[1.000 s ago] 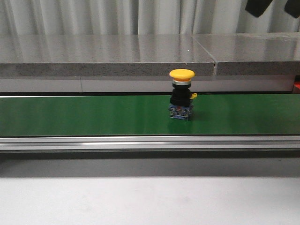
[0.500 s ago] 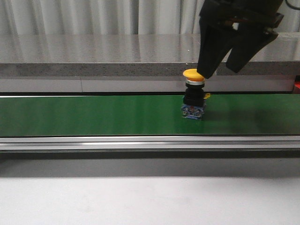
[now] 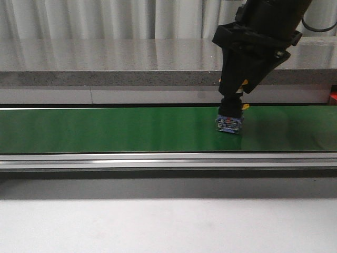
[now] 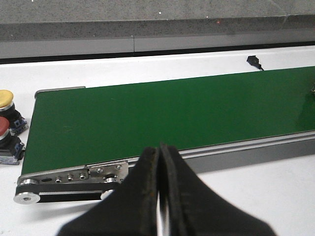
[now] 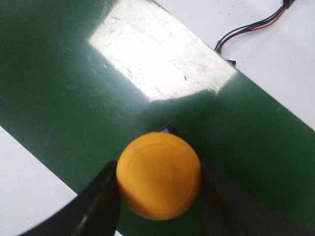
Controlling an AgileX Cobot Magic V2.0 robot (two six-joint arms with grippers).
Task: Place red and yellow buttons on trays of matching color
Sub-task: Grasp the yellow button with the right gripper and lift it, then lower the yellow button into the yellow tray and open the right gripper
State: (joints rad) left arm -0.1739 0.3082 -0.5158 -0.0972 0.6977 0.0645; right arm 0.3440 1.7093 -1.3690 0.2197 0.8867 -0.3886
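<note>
A yellow button (image 3: 230,124) with a black body and blue base stands on the green belt (image 3: 105,129). My right gripper (image 3: 232,100) has come down over it and hides its cap in the front view. In the right wrist view the yellow cap (image 5: 159,175) sits between the two black fingers (image 5: 106,196), which press on both sides. My left gripper (image 4: 160,150) is shut and empty, near the belt's end. Beside that end stand another yellow button (image 4: 6,98) and a red button (image 4: 4,129). Part of a red tray is in view at the right edge of the front view.
A grey stone ledge (image 3: 116,58) runs behind the belt, and an aluminium rail (image 3: 158,161) runs along its front. A black and red cable (image 5: 256,24) lies on the white table past the belt. A small black scrap (image 4: 253,61) lies beyond the belt.
The yellow button has ridden the belt to the right. My right gripper, open above it half a second ago, has dropped over it and closed on the cap.
</note>
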